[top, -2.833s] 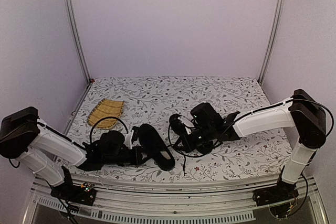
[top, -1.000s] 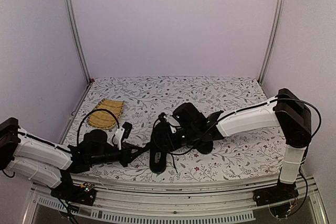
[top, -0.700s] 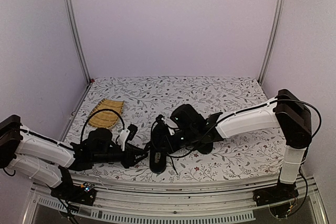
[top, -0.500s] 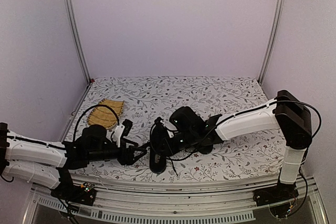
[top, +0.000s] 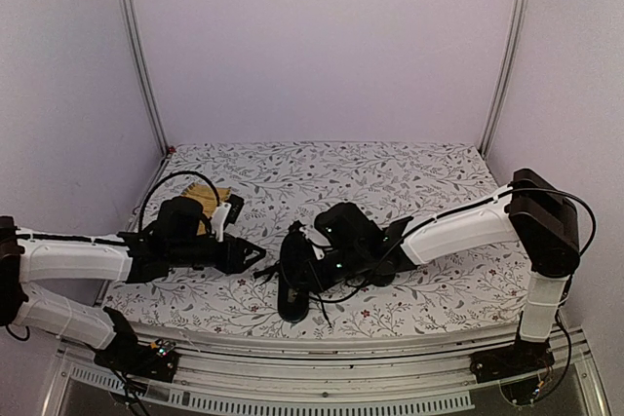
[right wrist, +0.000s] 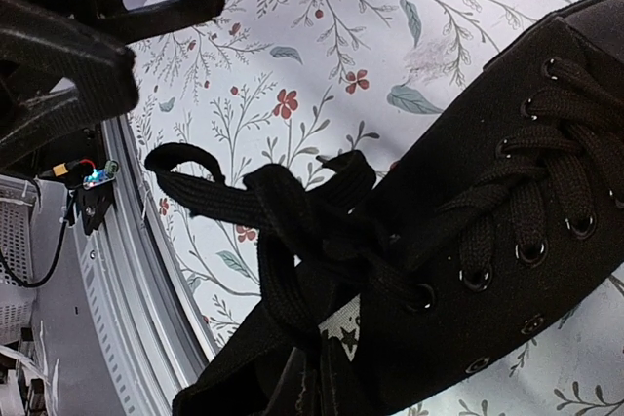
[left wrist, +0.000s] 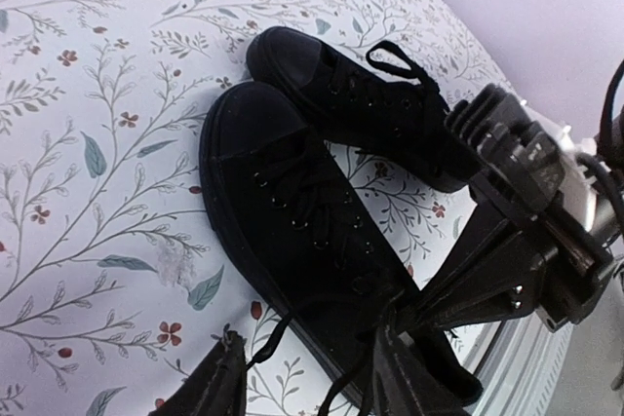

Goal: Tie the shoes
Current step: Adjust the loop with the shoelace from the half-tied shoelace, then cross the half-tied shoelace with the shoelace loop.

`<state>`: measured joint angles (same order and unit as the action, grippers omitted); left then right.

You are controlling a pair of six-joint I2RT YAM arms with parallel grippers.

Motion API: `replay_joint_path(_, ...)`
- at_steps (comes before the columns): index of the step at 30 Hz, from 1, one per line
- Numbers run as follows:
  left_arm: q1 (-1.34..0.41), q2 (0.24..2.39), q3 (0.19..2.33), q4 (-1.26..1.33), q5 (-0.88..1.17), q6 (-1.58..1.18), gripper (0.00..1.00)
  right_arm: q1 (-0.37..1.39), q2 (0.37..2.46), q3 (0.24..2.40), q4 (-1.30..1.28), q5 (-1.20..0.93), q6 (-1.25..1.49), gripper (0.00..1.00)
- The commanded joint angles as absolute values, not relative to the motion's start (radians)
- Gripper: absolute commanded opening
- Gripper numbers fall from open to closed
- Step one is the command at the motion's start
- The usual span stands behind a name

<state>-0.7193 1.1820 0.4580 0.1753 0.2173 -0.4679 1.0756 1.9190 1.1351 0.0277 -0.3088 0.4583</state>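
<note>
Two small black shoes lie side by side on the flowered cloth; in the left wrist view the near shoe [left wrist: 312, 241] is in front of the far shoe [left wrist: 375, 109]. From above, the near shoe [top: 291, 291] points away from the table's front edge. My right gripper [top: 310, 268] [right wrist: 327, 362] is over its tongue, shut on a black lace loop [right wrist: 283, 211] beside a loose knot. My left gripper [top: 255, 254] [left wrist: 307, 387] hovers just left of the shoe, its fingers apart. A slack lace end [left wrist: 255, 353] runs between them, gripped by neither finger.
A yellow woven mat [top: 202, 194] lies at the back left, mostly covered by my left arm. The far shoe sits largely under my right arm in the top view. The metal rail [top: 322, 377] runs along the table's near edge.
My left gripper has opened and let the lace go, then lifted and drawn back to the left. The right gripper has kept its hold and edged slightly left.
</note>
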Motion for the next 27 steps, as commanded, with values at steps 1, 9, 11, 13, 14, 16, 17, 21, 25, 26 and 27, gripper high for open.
replay_joint_path(1,-0.695,1.292,0.519,0.221,0.339,-0.429,0.41,1.081,1.898,1.114,0.039,-0.302,0.472,0.02)
replay_joint_path(9,-0.692,1.395,0.526,0.326,0.459,-0.425,0.34,1.081,1.899,1.115,0.047,-0.306,0.472,0.02)
replay_joint_path(11,-0.692,1.401,0.523,0.352,0.477,-0.426,0.34,1.081,1.903,1.118,0.048,-0.308,0.472,0.02)
replay_joint_path(13,-0.692,1.407,0.526,0.355,0.477,-0.423,0.34,1.081,1.906,1.120,0.048,-0.311,0.472,0.02)
replay_joint_path(14,-0.692,1.412,0.527,0.354,0.476,-0.420,0.34,1.081,1.908,1.121,0.049,-0.312,0.471,0.02)
replay_joint_path(16,-0.691,1.425,0.529,0.358,0.482,-0.419,0.33,1.081,1.911,1.122,0.049,-0.313,0.472,0.02)
replay_joint_path(17,-0.691,1.434,0.530,0.362,0.487,-0.419,0.32,1.081,1.911,1.123,0.048,-0.314,0.472,0.02)
replay_joint_path(21,-0.691,1.455,0.528,0.372,0.494,-0.423,0.26,1.081,1.913,1.124,0.046,-0.314,0.472,0.02)
replay_joint_path(25,-0.691,1.463,0.522,0.396,0.486,-0.435,0.15,1.081,1.913,1.123,0.047,-0.313,0.472,0.02)
replay_joint_path(26,-0.692,1.465,0.520,0.403,0.487,-0.438,0.12,1.081,1.912,1.124,0.046,-0.313,0.472,0.02)
replay_joint_path(27,-0.692,1.467,0.518,0.415,0.489,-0.439,0.09,1.081,1.911,1.124,0.045,-0.313,0.471,0.02)
